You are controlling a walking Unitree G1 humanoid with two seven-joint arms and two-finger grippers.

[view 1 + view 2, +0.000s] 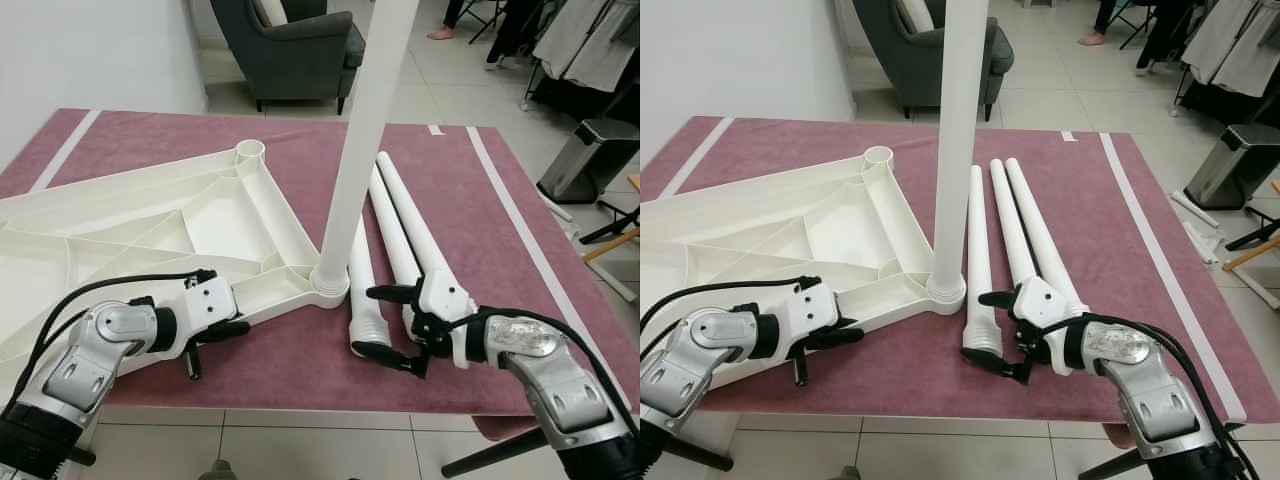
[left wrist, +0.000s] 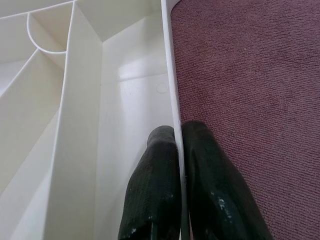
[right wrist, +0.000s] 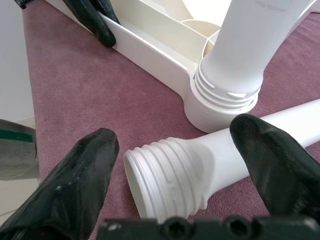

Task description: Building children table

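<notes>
The upturned tabletop was white plastic, as were the upright leg and the three loose legs. The rug was plain maroon with a pale border stripe. Both tools, left and right, had black fingers on silver arms. The armchair was dark grey.

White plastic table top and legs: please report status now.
Left gripper shut on white plastic table top rim. Right gripper open above loose white leg. Upright leg in corner socket. Nothing obstructing.
</notes>
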